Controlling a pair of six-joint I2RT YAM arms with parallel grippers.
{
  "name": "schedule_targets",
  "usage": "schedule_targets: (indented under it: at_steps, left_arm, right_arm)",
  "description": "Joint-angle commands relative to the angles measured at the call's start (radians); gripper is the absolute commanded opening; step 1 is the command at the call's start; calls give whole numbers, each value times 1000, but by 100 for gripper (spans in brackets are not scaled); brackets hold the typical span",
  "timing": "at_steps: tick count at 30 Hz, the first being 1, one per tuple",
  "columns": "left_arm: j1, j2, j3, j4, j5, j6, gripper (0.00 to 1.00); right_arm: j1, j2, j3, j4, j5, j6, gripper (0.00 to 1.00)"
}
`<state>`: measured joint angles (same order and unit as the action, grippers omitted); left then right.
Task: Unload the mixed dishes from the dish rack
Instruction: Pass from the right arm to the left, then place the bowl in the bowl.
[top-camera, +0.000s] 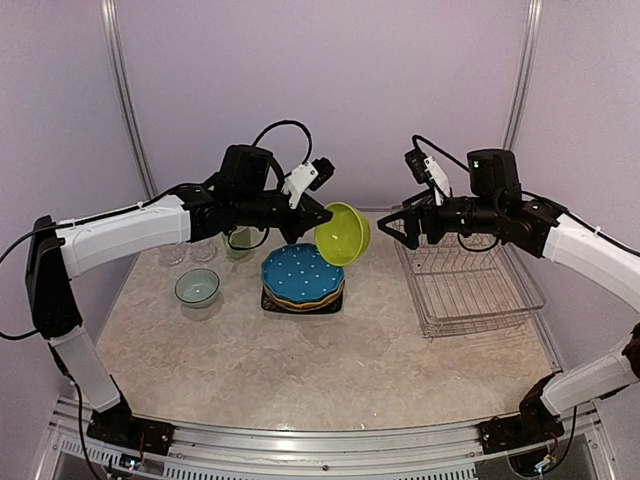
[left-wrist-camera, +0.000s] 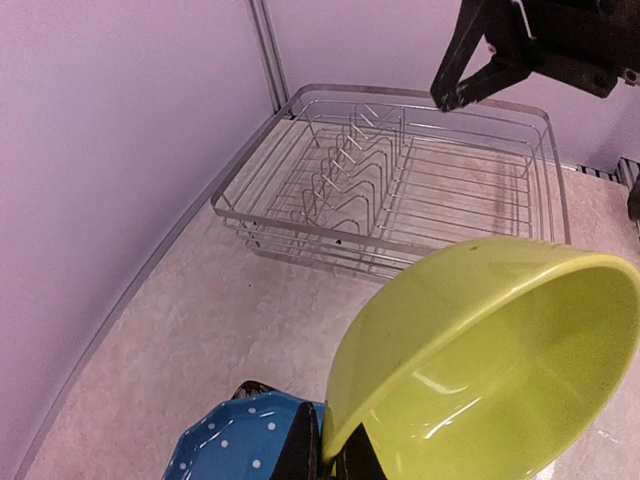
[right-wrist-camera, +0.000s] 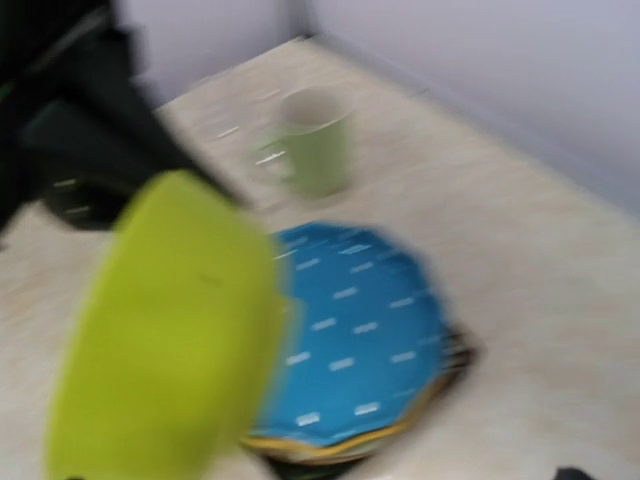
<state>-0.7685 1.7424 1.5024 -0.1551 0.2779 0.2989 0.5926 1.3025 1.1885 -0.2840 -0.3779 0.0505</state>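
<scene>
Top external view: the lime bowl (top-camera: 342, 233) is held in the air, tipped onto its side. Its rim is pinched by the left gripper (top-camera: 323, 216), whose fingers are closed tight on it. The bowl is hung over the right edge of a stack of plates, which is topped by the blue white-dotted plate (top-camera: 300, 274). An orange rim and a black edge can be made out beneath that plate. The bowl is placed between this stack and the dish rack (top-camera: 470, 300), which is set on the right side of the table (top-camera: 330, 370).

In the left wrist view the rack's wire floor and upright prongs are seen. The right gripper (top-camera: 398, 228) is held above the rack's far left corner, its fingers spread wide with nothing between them.

Behind and left of the stack, the pale green mug (top-camera: 238, 243) and two clear glasses (top-camera: 172, 255) (top-camera: 204, 250) are stood upright. The pale blue-green bowl (top-camera: 197, 288) is set in front of them.

The right wrist view is blurred, though the lime bowl, the blue plate and the mug can be told apart in it.
</scene>
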Motion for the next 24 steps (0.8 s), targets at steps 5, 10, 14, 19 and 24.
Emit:
schedule_targets:
  at_steps: [5,10,14,19,24]
  left_arm:
    - [71,-160,-16,-205,-133,-278,0]
    - [173,-234,-25,-404,-129,-509,0]
    - [281,-300,-85,-522,-116,-671,0]
    - [411,-389,-182,-617,-84,-814,0]
    - [515,-430,-259,-672,-70,-879,0]
  right_arm:
    - [-22,-126,-32,81,301,-23,99]
    - [-29,-128,-43,72,306,-28,99]
    - [-29,-126,-62,75,287,-22,99]
    - [-31,-112,-74,59,280,-12,99]
    - [-31,-86,-68,39,238,4,99]
